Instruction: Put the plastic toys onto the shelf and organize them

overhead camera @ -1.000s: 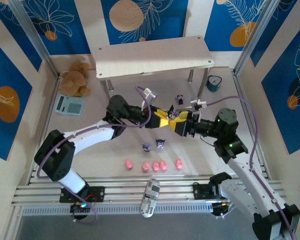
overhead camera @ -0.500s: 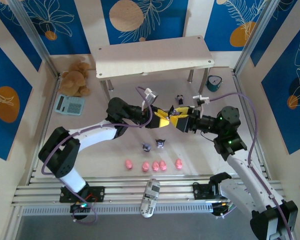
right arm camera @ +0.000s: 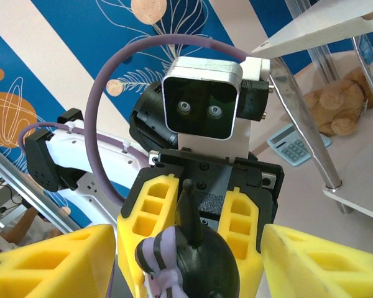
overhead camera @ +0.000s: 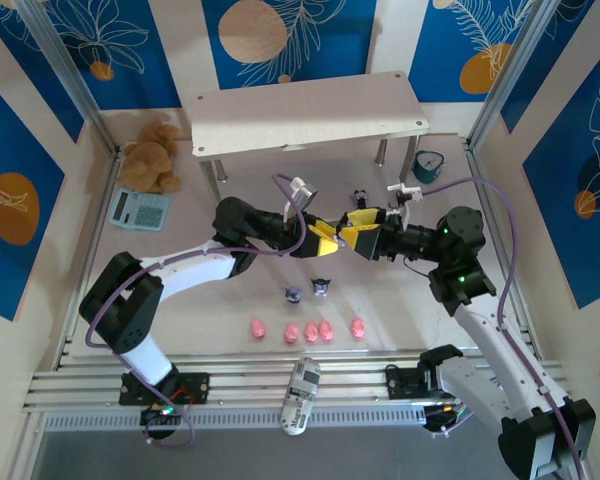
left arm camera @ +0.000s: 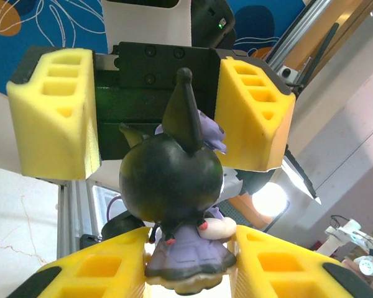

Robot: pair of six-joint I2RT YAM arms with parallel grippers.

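At the far left of the table (overhead camera: 390, 300), a brown teddy bear (overhead camera: 152, 155) sat against the wall with a pale blue calculator (overhead camera: 140, 209) lying just in front of it. The shelf (overhead camera: 305, 120) stood at the back, its whitish top board on thin metal legs, well apart from the toys in the middle of the table. Toward the front, five pink pigs (overhead camera: 311, 331) lay in a loose row, the three in the middle close together. Just behind the row, two purple-and-white figurines (overhead camera: 322, 287) stood side by side.

Above them, the left gripper (overhead camera: 332, 238) reached in from the left, its yellow pads closed on the base of a dark pointed-eared figurine (left arm camera: 171, 180), which was held clear of the table. The left wrist camera saw the toy from behind, with its round black head and one tall ear pointing at the opposite arm.

The right gripper (overhead camera: 360, 236) faced it from the right with its jaws spread wide. One foam pad (left arm camera: 56, 112) stood on either side of the toy's head, and neither touched it. Behind the two grippers, another small figurine (overhead camera: 359, 197) stood alone on the table before the shelf. A teal clock (overhead camera: 428, 166) sat farthest right, beside the shelf's right legs.
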